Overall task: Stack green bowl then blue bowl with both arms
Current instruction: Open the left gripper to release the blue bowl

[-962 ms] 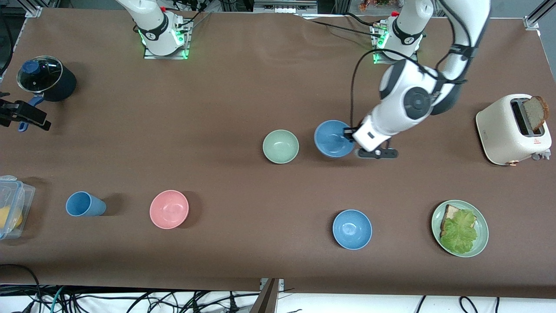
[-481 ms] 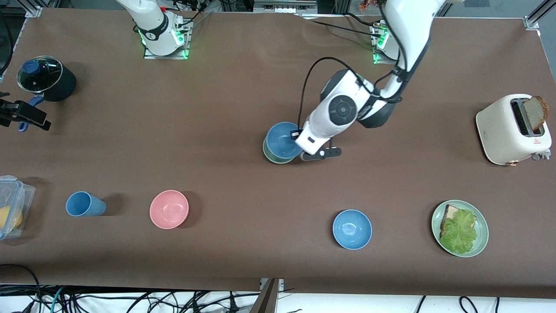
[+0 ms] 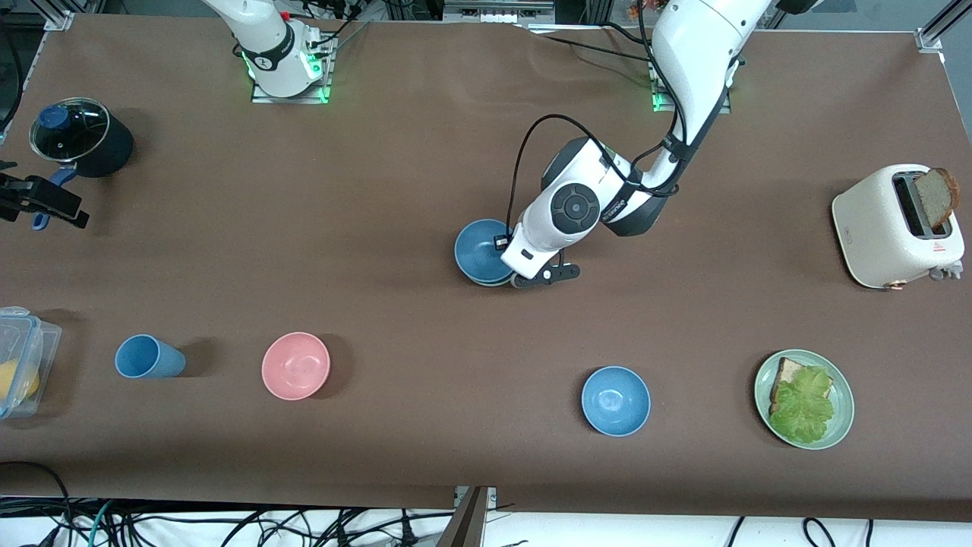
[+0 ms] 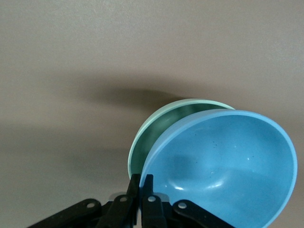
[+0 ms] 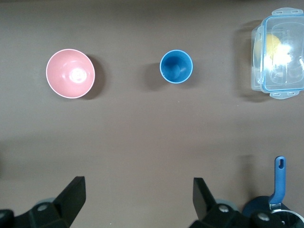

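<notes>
Table inventory, largest first: we list the toaster (image 3: 896, 228), plate (image 3: 841, 418), lidded pot (image 3: 80, 138), pink bowl (image 3: 295, 365), spare blue bowl (image 3: 616, 400), blue cup (image 3: 148, 357)
We record the left gripper (image 3: 507, 258) clamped on the held blue bowl (image 4: 228, 166) rim, tilted into the green bowl (image 4: 156, 130) mid-table; the right gripper (image 5: 137, 197) waits wide open, holding nothing, over the lidded pot's end of the table

green bowl (image 4: 156, 130): mostly covered by the blue bowl (image 4: 228, 166) tilted in it; only a crescent of rim shows
left claw (image 4: 142, 199): mostly hidden under its own arm
food box (image 3: 19, 357): cut by the picture's edge at the right arm's end
right claw (image 5: 137, 199): only the fingers show
</notes>
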`<act>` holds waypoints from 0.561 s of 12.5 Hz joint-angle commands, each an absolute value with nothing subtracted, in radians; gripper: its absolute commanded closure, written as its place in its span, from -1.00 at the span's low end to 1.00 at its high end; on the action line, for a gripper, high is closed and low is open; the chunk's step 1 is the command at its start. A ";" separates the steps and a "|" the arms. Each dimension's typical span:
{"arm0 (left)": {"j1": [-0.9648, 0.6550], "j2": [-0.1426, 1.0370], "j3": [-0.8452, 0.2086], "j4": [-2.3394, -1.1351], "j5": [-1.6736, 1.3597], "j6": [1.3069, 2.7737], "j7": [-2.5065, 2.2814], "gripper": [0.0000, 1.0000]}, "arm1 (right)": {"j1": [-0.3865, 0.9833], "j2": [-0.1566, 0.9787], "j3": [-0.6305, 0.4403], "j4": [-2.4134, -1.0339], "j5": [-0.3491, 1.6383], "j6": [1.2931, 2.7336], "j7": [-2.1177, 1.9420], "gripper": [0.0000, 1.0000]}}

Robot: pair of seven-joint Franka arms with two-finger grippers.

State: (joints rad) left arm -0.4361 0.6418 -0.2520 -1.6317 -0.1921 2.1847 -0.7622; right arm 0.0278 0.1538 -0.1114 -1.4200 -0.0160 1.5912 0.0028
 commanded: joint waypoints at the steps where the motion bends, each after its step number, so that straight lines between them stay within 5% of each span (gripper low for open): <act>1: -0.445 0.650 -0.242 -1.603 -0.199 2.168 -0.761 1.00 | 0.017 0.146 -0.100 -1.425 -0.008 1.594 0.014 -1.00; 7: -0.443 0.655 -0.241 -1.618 -0.198 2.163 -0.762 1.00 | 0.017 0.146 -0.100 -1.425 -0.008 1.594 0.014 -1.00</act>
State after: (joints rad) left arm -0.4361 0.6539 -0.2502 -1.6306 -0.1921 2.1795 -0.7622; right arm 0.0278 0.1538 -0.1114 -1.4200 -0.0160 1.5914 0.0028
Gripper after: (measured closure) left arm 0.952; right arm 0.000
